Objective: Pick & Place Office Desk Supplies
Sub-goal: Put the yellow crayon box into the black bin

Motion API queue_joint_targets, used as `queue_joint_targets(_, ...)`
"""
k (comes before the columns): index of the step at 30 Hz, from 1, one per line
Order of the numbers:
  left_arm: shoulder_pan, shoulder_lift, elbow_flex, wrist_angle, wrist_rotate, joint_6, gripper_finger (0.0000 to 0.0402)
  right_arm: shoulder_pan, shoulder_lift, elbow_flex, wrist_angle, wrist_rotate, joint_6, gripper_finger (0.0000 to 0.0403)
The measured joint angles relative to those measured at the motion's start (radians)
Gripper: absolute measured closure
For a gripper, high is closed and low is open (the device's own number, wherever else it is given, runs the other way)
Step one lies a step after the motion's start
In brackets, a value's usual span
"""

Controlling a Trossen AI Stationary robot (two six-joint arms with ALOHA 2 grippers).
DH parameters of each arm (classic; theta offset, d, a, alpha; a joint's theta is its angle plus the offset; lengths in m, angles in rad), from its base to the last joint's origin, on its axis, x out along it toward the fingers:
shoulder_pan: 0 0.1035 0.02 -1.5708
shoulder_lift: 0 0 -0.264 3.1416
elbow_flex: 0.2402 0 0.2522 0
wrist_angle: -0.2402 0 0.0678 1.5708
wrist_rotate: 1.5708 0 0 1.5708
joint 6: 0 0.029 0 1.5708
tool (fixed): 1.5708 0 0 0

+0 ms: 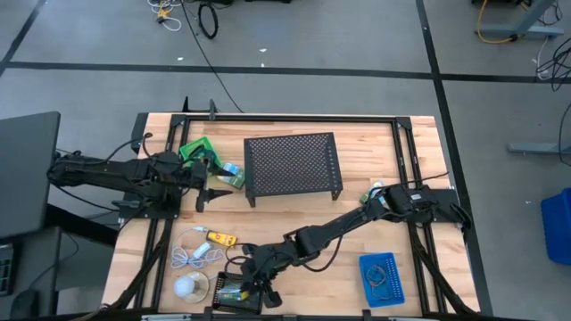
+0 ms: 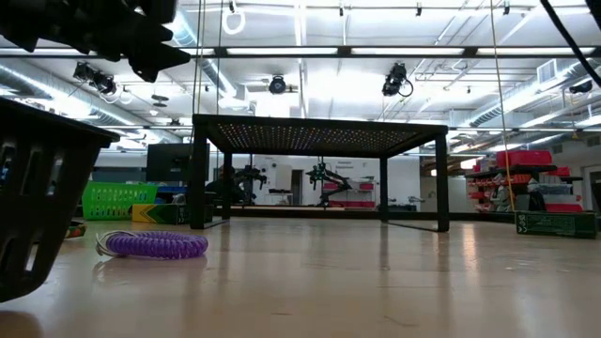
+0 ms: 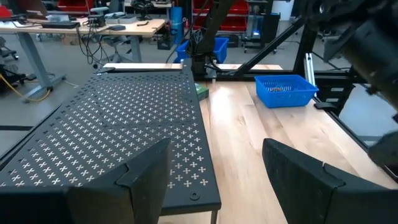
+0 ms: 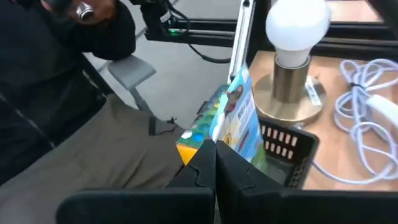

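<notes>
Pinching a colourful packet (image 4: 239, 121) over the black tray (image 1: 234, 292) at six o'clock, the right hand (image 1: 259, 287) is pressed together while the left hand (image 1: 207, 193) at nine o'clock is spread.

Right gripper (image 4: 214, 163) fingers pressed together at 6 o'clock, pinching colourful packet (image 4: 239, 121) upright over black tray (image 4: 287, 155). White bulb-like object (image 4: 297, 25) at 1 o'clock; white cable (image 4: 367, 118) at 3 o'clock. Seated person (image 4: 56, 99) at 9 o'clock.

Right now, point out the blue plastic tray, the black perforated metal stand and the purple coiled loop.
blue plastic tray (image 1: 382, 278), high view, its floor.
black perforated metal stand (image 1: 292, 163), high view, top plate.
purple coiled loop (image 2: 156, 245), low view, mid-coil.
</notes>
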Motion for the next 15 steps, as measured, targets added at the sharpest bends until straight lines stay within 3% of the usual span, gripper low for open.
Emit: queue_joint_targets(15, 0.000, 0.000, 0.000, 0.000, -0.026, -0.003, 0.0141, -0.033, 0.056, 0.001, 0.020, -0.110, -0.019, 0.0403)
